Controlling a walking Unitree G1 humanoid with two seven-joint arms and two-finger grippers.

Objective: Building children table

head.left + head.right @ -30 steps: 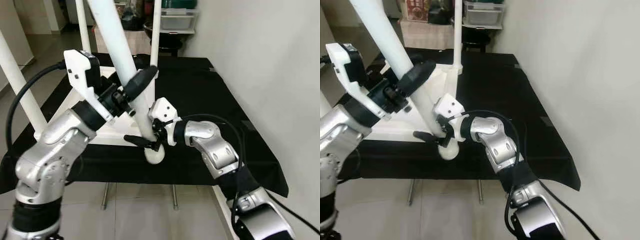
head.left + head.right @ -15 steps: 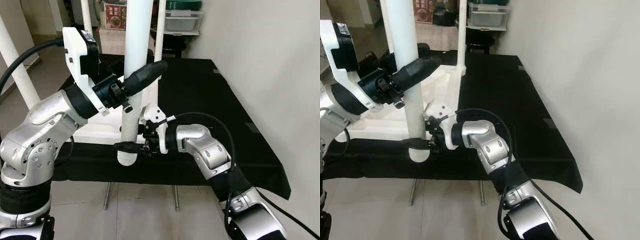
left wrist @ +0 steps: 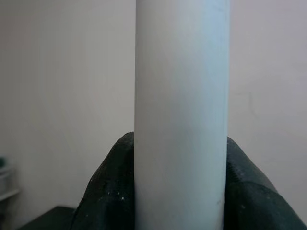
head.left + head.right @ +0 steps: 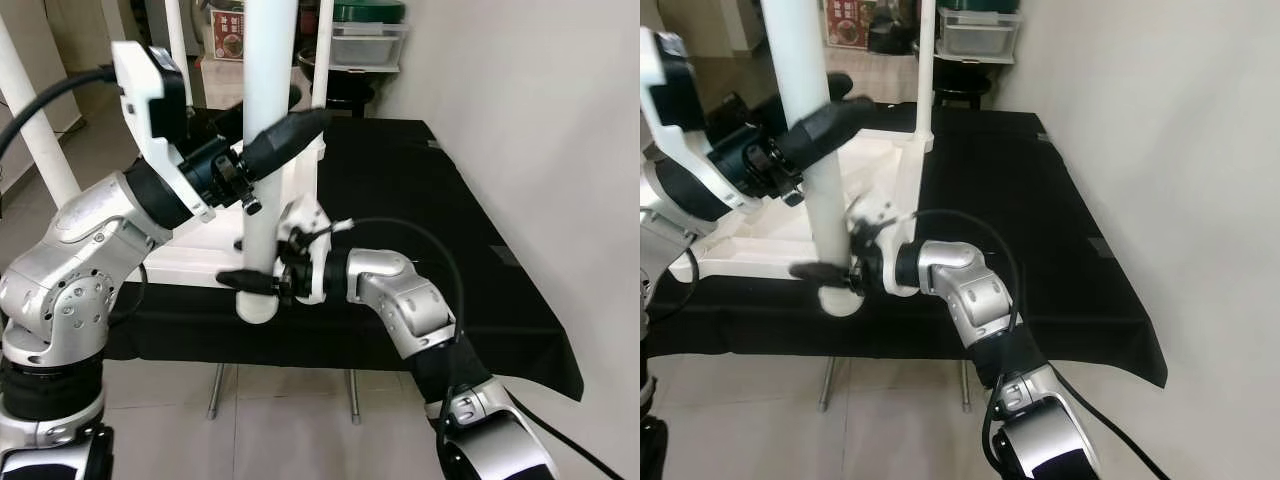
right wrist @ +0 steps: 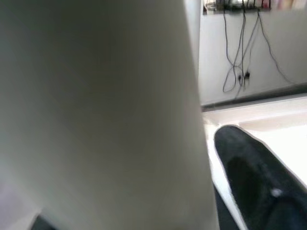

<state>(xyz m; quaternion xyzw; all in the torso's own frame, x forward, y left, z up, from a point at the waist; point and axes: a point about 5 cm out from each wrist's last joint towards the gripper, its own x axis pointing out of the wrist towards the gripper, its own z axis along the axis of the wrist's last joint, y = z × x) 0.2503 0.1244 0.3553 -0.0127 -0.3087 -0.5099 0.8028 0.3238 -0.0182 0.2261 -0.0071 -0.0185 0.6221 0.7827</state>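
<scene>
White leg (image 4: 262, 150) now standing upright, no longer tilting; left gripper (image 4: 268, 150) and right gripper (image 4: 262, 284) both pinching it, readying seating.

No legible text — the red poster (image 4: 229, 20) at 12 o'clock bears print, too small and blurred to read.

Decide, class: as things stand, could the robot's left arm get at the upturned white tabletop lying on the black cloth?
Probably not yet. The left gripper is shut on the white leg, which the right gripper also holds lower down. The tabletop lies just behind; the gripper would have to let go first.
</scene>
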